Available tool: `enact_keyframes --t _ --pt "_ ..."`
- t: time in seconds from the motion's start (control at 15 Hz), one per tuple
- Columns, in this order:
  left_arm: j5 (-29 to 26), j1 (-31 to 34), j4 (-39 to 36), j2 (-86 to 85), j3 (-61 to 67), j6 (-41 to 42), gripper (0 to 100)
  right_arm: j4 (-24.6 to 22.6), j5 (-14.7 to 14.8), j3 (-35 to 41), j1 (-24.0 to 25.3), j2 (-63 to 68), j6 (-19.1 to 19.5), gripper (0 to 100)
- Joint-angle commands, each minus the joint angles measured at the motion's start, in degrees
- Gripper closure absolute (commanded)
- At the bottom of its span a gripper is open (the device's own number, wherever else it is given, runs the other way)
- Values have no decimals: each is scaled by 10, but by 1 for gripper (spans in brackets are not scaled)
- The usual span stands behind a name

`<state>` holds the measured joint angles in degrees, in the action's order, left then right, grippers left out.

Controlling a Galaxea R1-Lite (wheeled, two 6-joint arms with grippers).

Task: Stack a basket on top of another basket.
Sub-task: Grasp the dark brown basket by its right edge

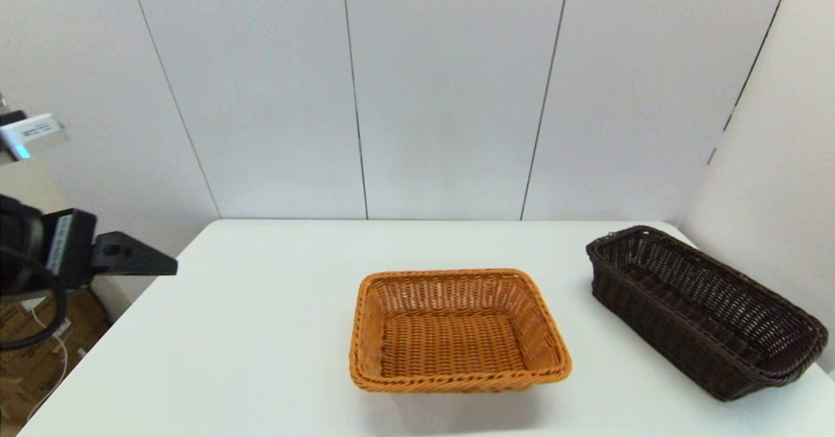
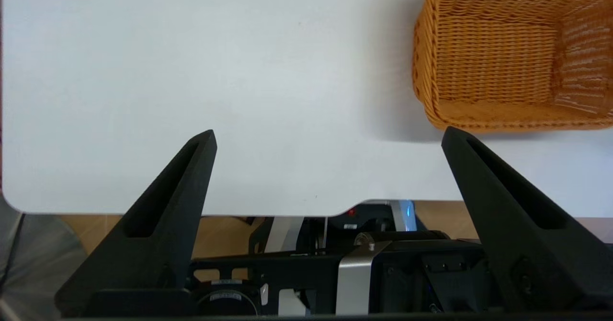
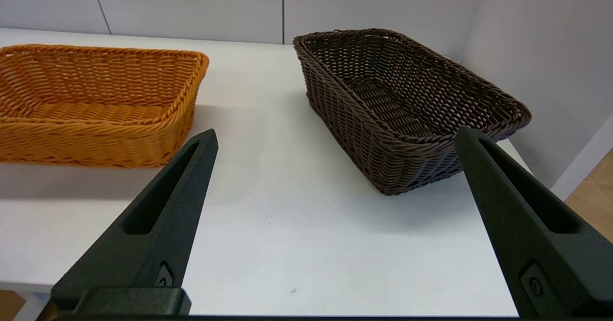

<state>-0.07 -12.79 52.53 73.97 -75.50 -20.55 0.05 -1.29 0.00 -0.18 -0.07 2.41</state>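
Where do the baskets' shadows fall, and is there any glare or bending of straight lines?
Head view: wall seams splay outward, a wide-lens effect; the orange-tan basket casts a faint shadow toward the table's near edge. Left wrist view: a soft grey shadow lies beside that basket, with no glare. Right wrist view: the dark brown basket casts a soft shadow on the table, and its weave reads clearly.

Dark basket: dark brown, nearly black; open weave, braided rim.
Orange basket: orange-tan; tight horizontal weave on floor, braided rim.
Table: plain white.
Wall: pale grey-white panels, thin dark seams.
Left gripper: matte black fingers.
Right gripper: matte black fingers.
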Motion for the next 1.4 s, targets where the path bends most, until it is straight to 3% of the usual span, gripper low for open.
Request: enact_keyframes --t 0.07,0.8,1.27,1.4 --pt "-1 1 18 -184 87 -40 0 0 0 0 0 1 0 0" --pt "-8 66 50 -514 281 -65 0 0 1 1 0 1 -1 0" --pt "-12 74 128 -579 294 -112 0 0 1 1 0 1 -1 0" --pt "-20 116 125 -609 301 -95 0 0 1 1 0 1 -2 0"
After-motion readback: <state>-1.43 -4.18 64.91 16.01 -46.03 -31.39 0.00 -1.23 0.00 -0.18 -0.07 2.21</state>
